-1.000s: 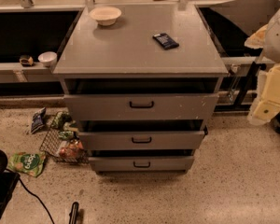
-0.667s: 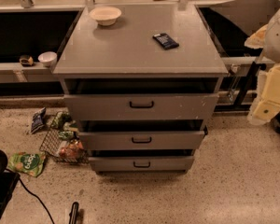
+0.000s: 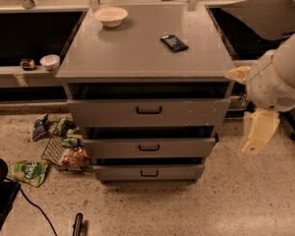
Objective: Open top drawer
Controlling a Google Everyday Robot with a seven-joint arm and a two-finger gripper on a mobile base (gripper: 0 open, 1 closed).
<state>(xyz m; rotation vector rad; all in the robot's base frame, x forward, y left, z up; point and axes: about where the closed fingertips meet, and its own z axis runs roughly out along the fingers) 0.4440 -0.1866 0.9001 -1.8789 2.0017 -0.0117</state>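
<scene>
The top drawer (image 3: 148,112) is the widest grey panel of three in a grey metal cabinet (image 3: 137,53), with a black bar handle (image 3: 149,110) at its centre. A dark gap shows above its front panel. My gripper (image 3: 259,132) is a cream piece hanging below the white arm (image 3: 280,77) at the right edge. It sits to the right of the cabinet, level with the drawer fronts and apart from them. It holds nothing that I can see.
Two narrower drawers (image 3: 149,147) (image 3: 149,172) sit below. A bowl (image 3: 110,16) and a dark packet (image 3: 174,43) lie on the cabinet top. A wire basket (image 3: 69,156) and snack bags (image 3: 28,172) litter the floor at the left. Shelves flank both sides.
My arm and gripper have moved a little left and down, closer to the cabinet's right side. The drawers and the objects have not moved.
</scene>
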